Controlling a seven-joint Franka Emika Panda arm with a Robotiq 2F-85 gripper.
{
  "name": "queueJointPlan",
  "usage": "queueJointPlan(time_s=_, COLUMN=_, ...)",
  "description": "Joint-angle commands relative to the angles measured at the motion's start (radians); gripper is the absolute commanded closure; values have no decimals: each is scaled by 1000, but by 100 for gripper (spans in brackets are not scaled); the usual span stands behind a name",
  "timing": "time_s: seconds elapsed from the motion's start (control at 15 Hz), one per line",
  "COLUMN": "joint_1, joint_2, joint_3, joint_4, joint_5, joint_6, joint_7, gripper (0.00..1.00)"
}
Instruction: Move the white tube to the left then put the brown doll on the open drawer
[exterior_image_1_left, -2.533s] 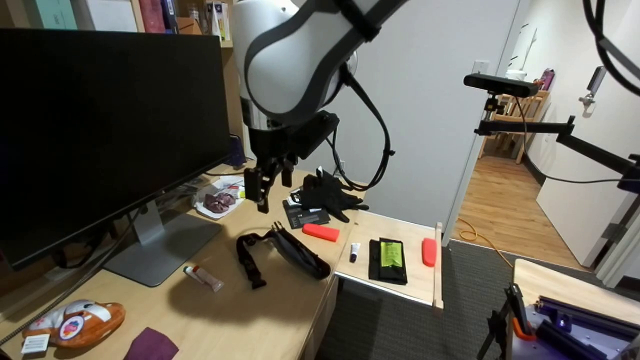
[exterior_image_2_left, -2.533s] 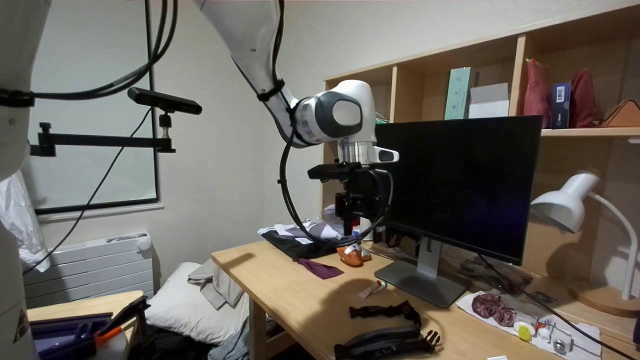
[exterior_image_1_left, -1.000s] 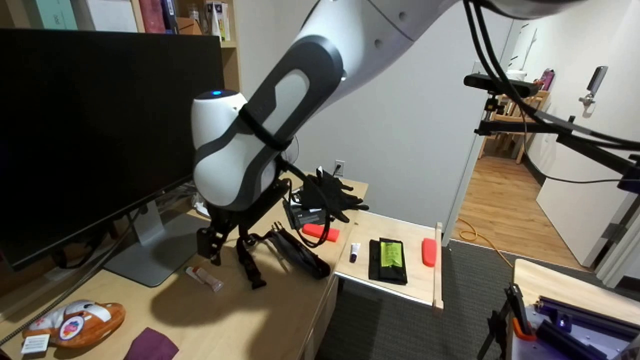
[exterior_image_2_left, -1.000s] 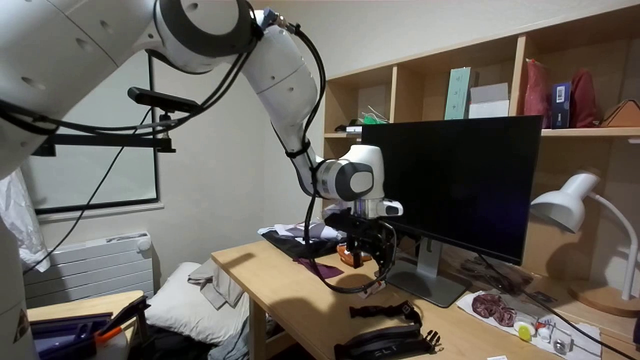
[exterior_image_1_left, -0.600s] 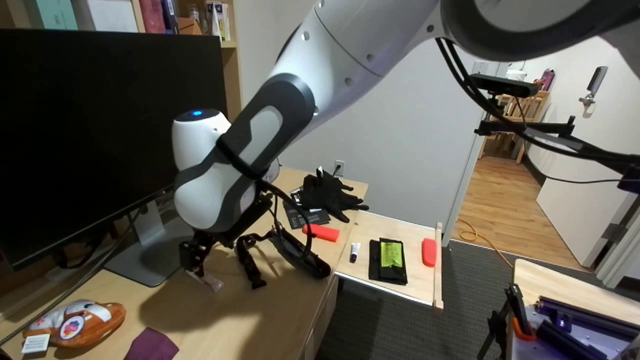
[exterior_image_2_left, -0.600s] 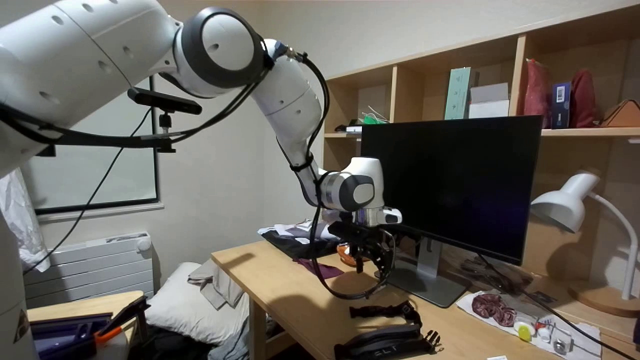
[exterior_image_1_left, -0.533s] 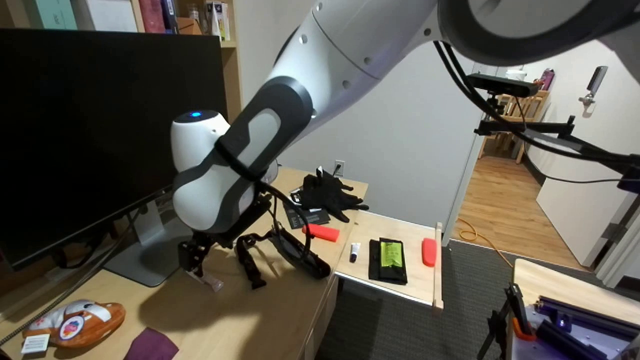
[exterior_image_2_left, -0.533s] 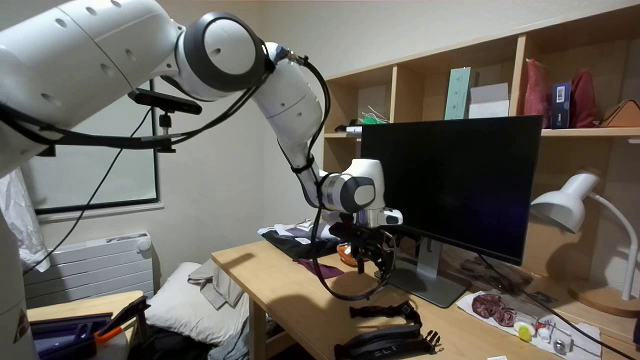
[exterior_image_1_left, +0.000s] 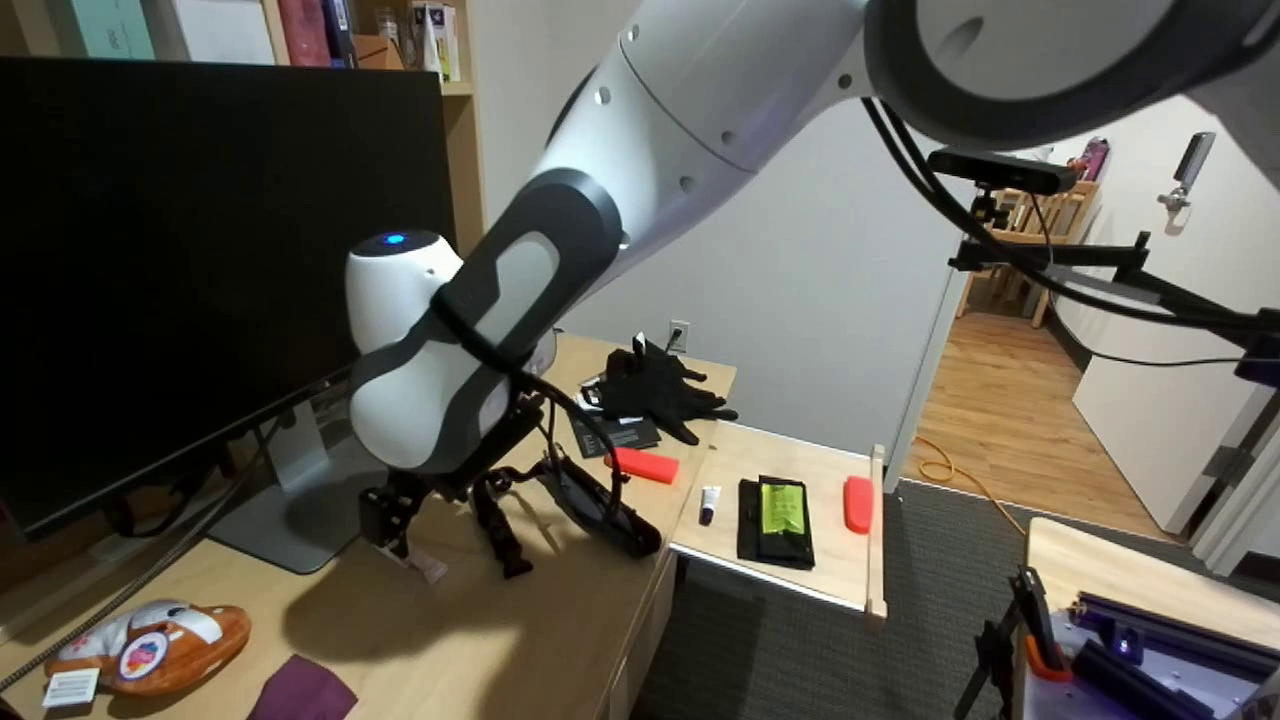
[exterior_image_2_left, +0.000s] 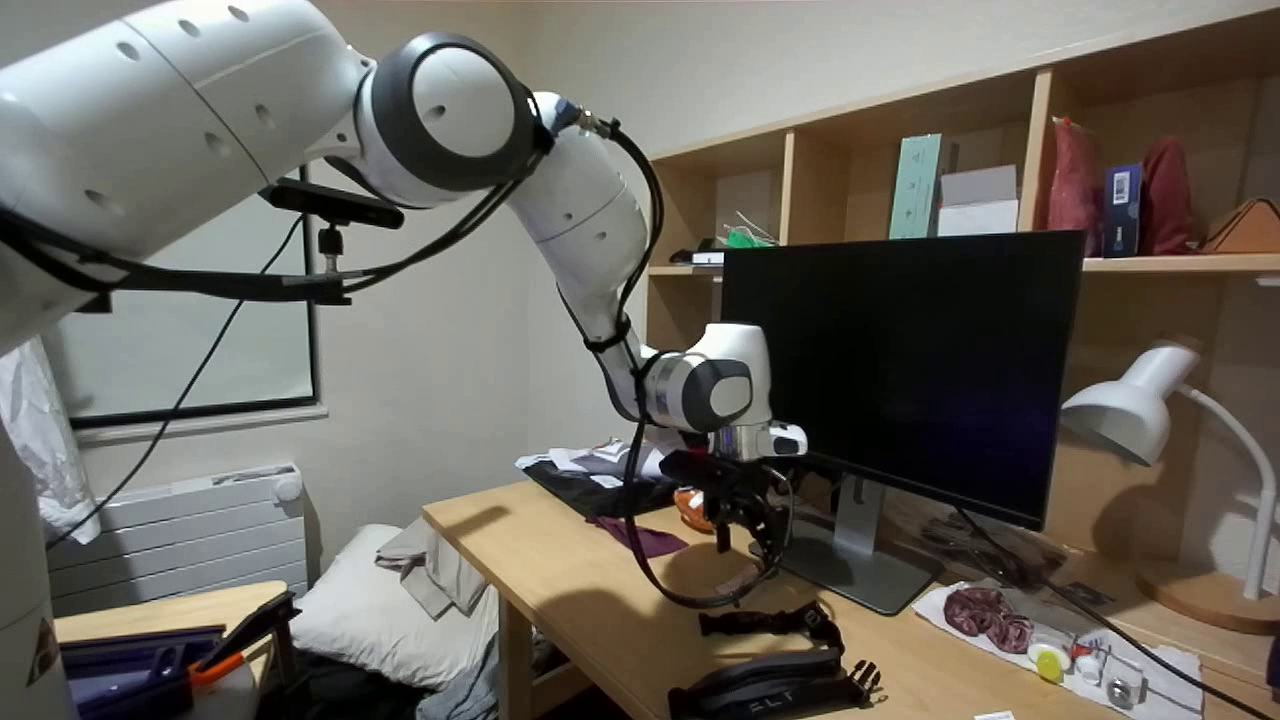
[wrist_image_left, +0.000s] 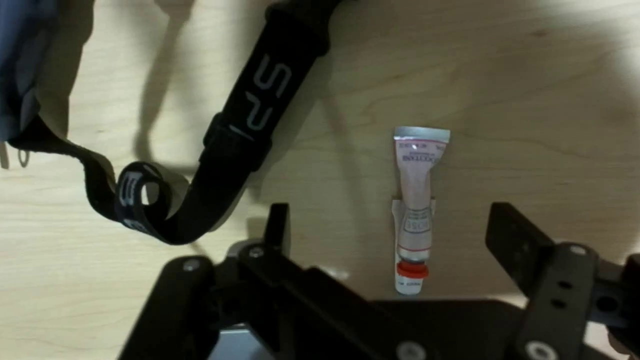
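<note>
My gripper (wrist_image_left: 392, 225) is open above the desk, fingers wide apart. Between the fingers in the wrist view, a pale pink tube (wrist_image_left: 416, 190) with a red cap lies over a white tube (wrist_image_left: 409, 286), hiding most of it. Neither finger touches them. Another small white tube (exterior_image_1_left: 709, 500), dark-capped, lies in the open drawer (exterior_image_1_left: 770, 450), a pale wooden tray pulled out beyond the desk; the drawer is out of view in the wrist view. The brown doll (exterior_image_1_left: 150, 645), an orange-brown plush with a white tag, rests on the desk near the monitor; the arm partly covers it in an exterior view (exterior_image_2_left: 692, 510).
A black strap belt (wrist_image_left: 250, 115) lies close beside the gripper. The monitor (exterior_image_1_left: 220, 300) and its stand rise right behind it. The drawer also holds a black pouch with a yellow-green packet (exterior_image_1_left: 783, 510) and a red piece (exterior_image_1_left: 858, 504). Purple cloth (exterior_image_1_left: 303, 690) lies near the doll.
My gripper has come down from high over the desk to just above the two tubes, staying open. Over the last half second it has sunk only slightly. The doll and drawer have not moved.
</note>
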Motion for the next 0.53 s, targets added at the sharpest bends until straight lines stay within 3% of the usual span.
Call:
queueJointPlan(time_s=0.0, joint_1=-3, joint_2=55, joint_3=1, joint_4=51, joint_5=9, joint_6=22, joint_7=-25, gripper=0)
queueJointPlan(time_s=0.47, joint_1=3, joint_2=118, joint_3=9, joint_4=110, joint_5=4, joint_6=48, joint_7=-53, gripper=0)
